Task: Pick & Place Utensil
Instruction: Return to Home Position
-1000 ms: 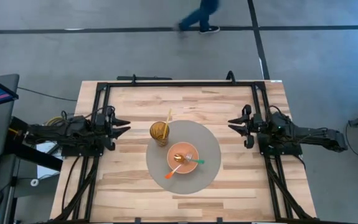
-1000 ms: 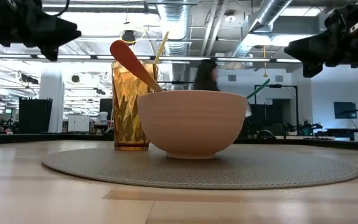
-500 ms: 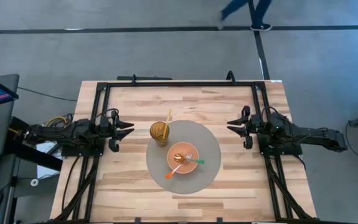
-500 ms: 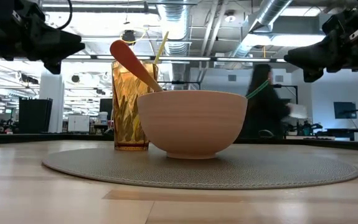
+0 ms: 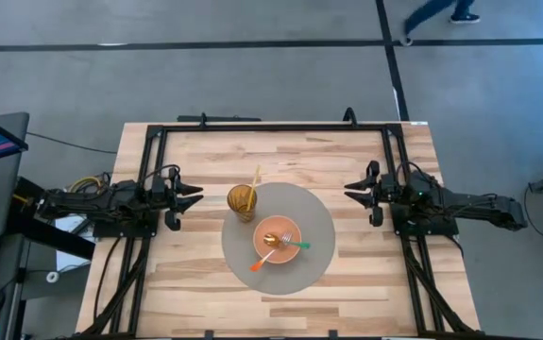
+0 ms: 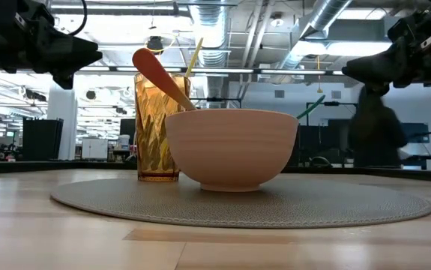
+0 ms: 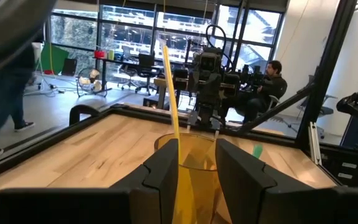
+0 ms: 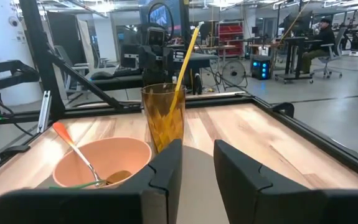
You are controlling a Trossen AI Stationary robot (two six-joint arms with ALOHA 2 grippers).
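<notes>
Left gripper point(image 5: 195, 193) hangs above the desk point(image 5: 205, 283) at 9 o'clock of the gray mat point(image 5: 320, 219). Right gripper point(image 5: 348, 191) is at 3 o'clock. Both are off the mat, fingers point(image 7: 166, 171) parted and holding nothing. Orange bowl point(image 5: 278, 242) sits on the mat with the green fork point(image 5: 300, 246) in it, handle out toward 3, and an orange-handled spoon point(image 5: 258, 263) leaning out toward 8. Brown cup point(image 5: 242, 199) stands upright on the mat at 11 o'clock of the bowl, just beside it, with the yellow straw point(image 5: 255, 178) in it.

Yellow straw point(image 8: 189, 53) in brown cup point(image 8: 157, 124), orange bowl point(image 8: 113, 152) just beside
</notes>
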